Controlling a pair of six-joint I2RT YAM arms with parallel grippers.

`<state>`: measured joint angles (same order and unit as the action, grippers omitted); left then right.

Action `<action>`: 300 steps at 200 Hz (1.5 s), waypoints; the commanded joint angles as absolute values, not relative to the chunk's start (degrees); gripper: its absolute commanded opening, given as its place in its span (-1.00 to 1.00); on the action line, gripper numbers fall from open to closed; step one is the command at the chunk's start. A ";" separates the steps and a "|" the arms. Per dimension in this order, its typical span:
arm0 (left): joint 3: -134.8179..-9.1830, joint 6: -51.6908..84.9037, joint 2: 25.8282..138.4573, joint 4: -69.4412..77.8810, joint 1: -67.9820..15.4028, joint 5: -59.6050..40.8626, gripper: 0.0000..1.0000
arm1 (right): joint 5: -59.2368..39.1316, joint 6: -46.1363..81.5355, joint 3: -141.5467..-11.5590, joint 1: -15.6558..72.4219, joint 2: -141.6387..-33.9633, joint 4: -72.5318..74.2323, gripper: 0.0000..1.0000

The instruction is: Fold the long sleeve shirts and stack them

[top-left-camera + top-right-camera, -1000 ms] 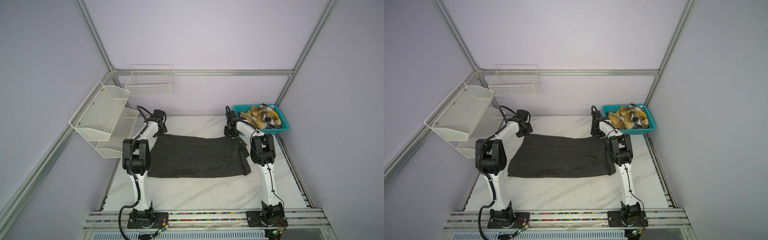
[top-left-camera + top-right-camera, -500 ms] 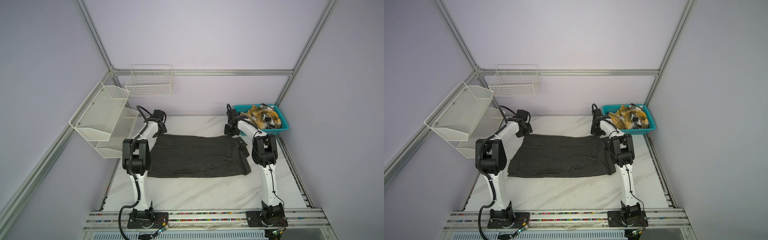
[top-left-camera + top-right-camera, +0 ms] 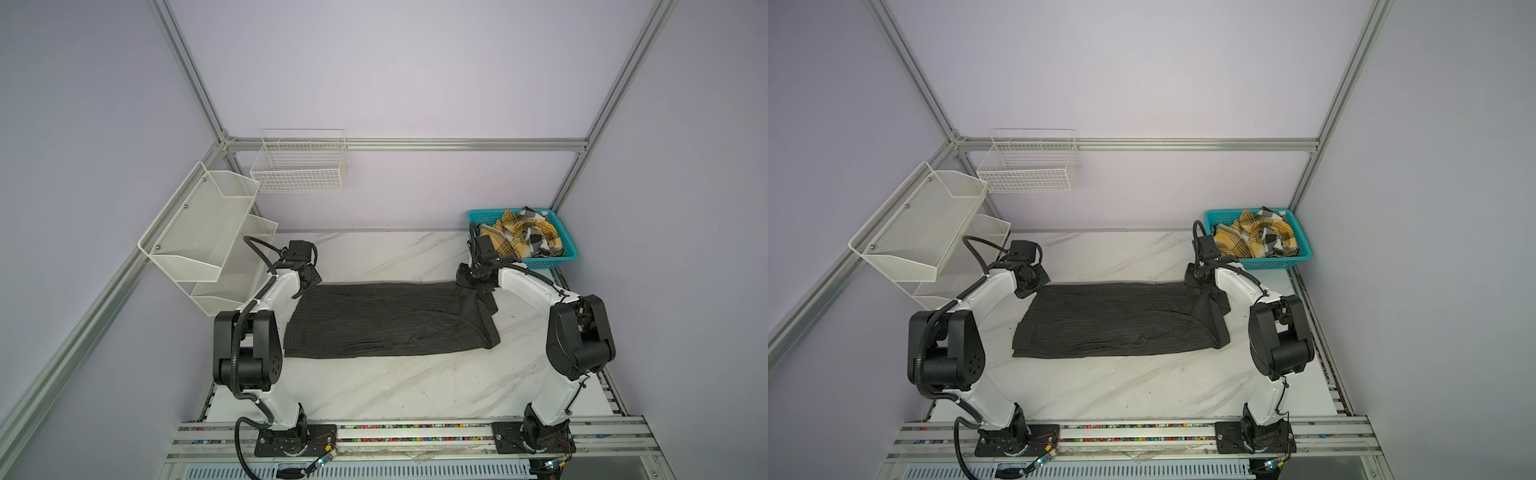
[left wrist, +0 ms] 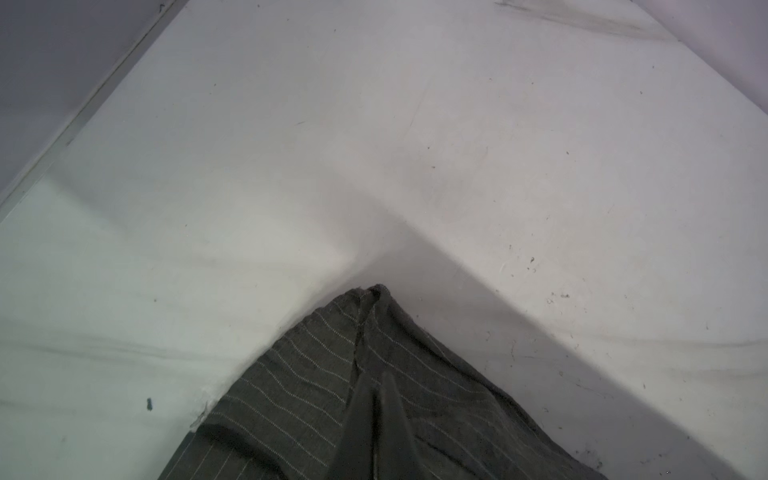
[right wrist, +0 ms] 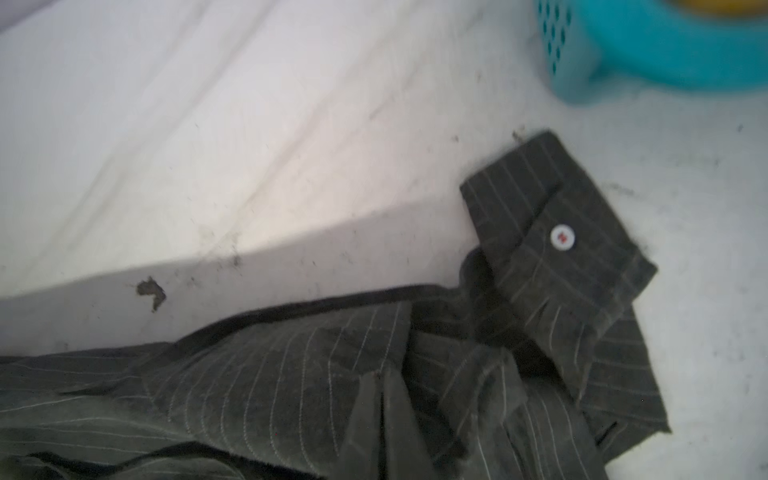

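Along charcoal shirt (image 3: 386, 322), left gripper (image 3: 306, 284) pinching it, right gripper (image 3: 465, 280) newly pinched on too.

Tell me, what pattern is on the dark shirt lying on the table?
The dark shirt is charcoal with thin pale pinstripes, clearest in the left wrist view.

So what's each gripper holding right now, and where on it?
Both are shut on the dark pinstriped shirt. The left gripper pinches its far left corner. The right gripper pinches its far right edge, beside the buttoned cuff.
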<state>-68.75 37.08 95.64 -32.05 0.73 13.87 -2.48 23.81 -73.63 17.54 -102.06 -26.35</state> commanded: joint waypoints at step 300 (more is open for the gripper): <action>-63.11 43.91 99.84 -37.44 -0.75 7.05 -1.00 | 13.01 24.87 -92.91 13.86 -121.98 -34.54 0.06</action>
